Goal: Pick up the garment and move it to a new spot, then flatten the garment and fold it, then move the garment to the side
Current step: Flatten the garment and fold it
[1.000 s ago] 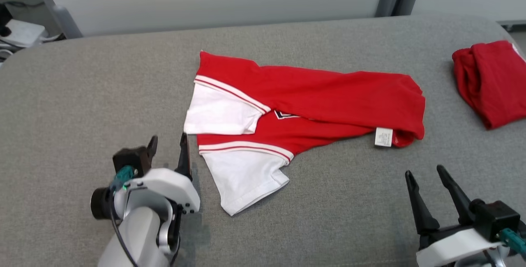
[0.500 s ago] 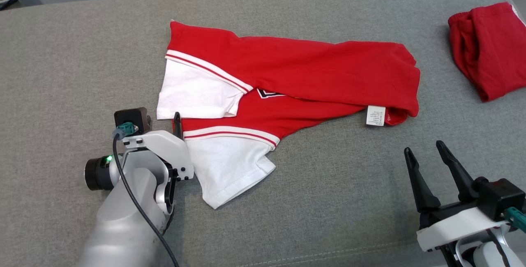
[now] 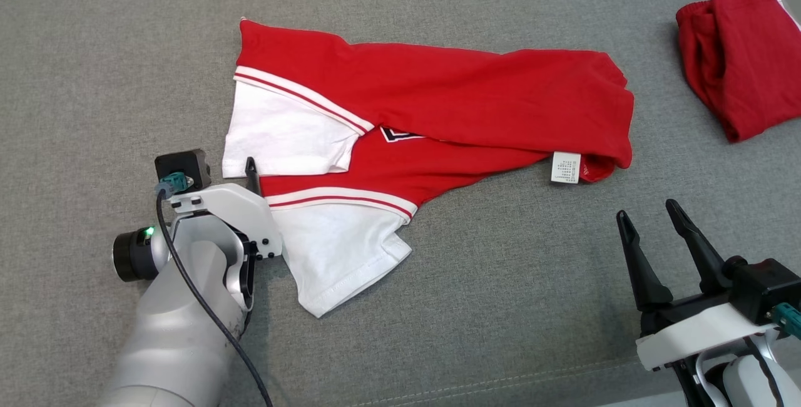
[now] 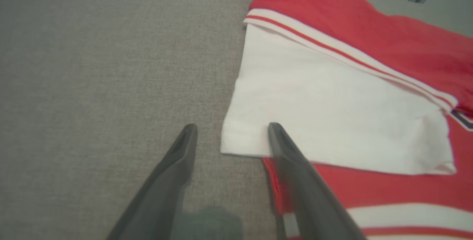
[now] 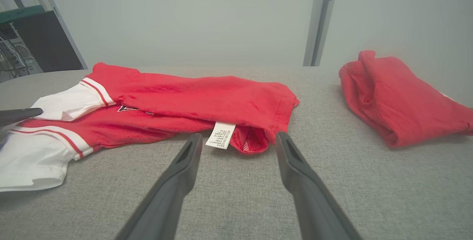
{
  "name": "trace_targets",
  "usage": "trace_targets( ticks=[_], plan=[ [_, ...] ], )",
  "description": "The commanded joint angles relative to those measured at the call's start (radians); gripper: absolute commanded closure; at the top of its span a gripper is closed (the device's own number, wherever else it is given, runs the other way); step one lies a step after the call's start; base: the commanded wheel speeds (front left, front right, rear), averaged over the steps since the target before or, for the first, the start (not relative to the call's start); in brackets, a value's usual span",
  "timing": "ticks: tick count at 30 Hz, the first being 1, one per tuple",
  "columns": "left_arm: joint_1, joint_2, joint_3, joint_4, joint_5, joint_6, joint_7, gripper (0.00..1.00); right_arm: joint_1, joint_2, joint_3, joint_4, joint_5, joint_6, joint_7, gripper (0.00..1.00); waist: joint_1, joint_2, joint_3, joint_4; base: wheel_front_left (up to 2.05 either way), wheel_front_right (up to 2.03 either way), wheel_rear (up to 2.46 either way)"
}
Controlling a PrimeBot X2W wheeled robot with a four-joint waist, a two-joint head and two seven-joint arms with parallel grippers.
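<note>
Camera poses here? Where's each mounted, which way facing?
Left wrist: on left arm, looking along the open left end effector at the shirt sleeve.
Right wrist: on right arm, open right end effector facing the shirt label and a folded red garment.
Head: above, looking down at the shirt; both end effectors, left forearm.
Shared by head and right wrist: label, folded red garment.

A grey fabric surface (image 3: 500, 282) carries a red-and-white garment (image 3: 475, 94) and, well apart, a bundled red cloth (image 3: 738, 81).

Pushes left gripper (image 4: 232, 125) forward along garment (image 3: 469, 94) to far white sleeve (image 4: 314, 114), corner now between the fingers (image 4: 173, 173) (head camera tilts down too).
</note>
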Motion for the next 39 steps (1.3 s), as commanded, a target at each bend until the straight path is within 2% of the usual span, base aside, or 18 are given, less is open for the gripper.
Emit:
trace_targets(
  ticks=[1, 3, 4, 11, 16, 20, 27, 31, 39],
  plan=[
    [-0.039, 0.030, 0.026, -0.004, -0.014, -0.014, -0.013, 0.53, -0.015, -0.018, 0.020, -0.028, 0.005, 0.001, -0.006, 0.00, 0.0000, 0.0000, -0.001, 0.001, 0.00, 0.00, 0.00],
    [-0.042, 0.030, 0.026, 0.002, -0.023, -0.034, -0.017, 0.87, -0.016, -0.018, 0.018, -0.029, 0.004, 0.001, -0.006, 0.00, 0.0000, 0.0000, -0.001, 0.003, 0.00, 0.00, 0.00],
    [-0.042, 0.029, 0.026, 0.006, -0.030, -0.043, -0.018, 1.00, -0.017, -0.017, 0.017, -0.029, 0.004, 0.001, -0.006, 0.00, 0.0000, 0.0000, -0.002, 0.003, 0.00, 0.00, 0.00],
    [-0.043, 0.028, 0.010, 0.023, -0.068, -0.075, -0.014, 1.00, -0.025, -0.019, 0.016, -0.027, 0.005, 0.001, -0.006, 0.00, 0.0000, 0.0000, -0.001, 0.007, 0.00, 0.00, 0.00],
    [-0.047, 0.028, 0.009, -0.004, -0.088, -0.073, -0.035, 1.00, -0.049, 0.002, -0.016, 0.014, 0.034, 0.001, -0.006, 0.00, 0.0000, 0.0000, 0.007, 0.011, 0.00, 0.00, 0.00],
    [-0.044, 0.030, 0.016, -0.051, -0.089, -0.074, -0.046, 1.00, -0.105, 0.017, 0.005, 0.104, 0.172, 0.001, -0.006, 0.00, 0.0000, 0.0000, 0.018, 0.026, 0.00, 0.00, 0.00],
    [0.000, 0.049, 0.032, -0.192, -0.065, -0.065, -0.049, 1.00, -0.211, -0.060, 0.065, 0.253, 0.391, 0.001, -0.006, 0.00, 0.0000, 0.0000, 0.033, 0.069, 0.00, 0.00, 0.00],
    [0.037, 0.059, 0.039, -0.267, -0.050, -0.050, -0.049, 1.00, -0.245, -0.102, 0.094, 0.311, 0.445, 0.001, -0.006, 0.00, 0.0000, 0.0000, 0.039, 0.086, 0.00, 0.00, 0.00],
    [0.085, 0.082, 0.038, -0.357, -0.040, -0.031, -0.048, 1.00, -0.329, -0.131, 0.209, 0.396, 0.550, 0.001, -0.006, 0.00, 0.0000, 0.0000, 0.055, 0.096, 0.00, 0.00, 0.00]
  ],
)
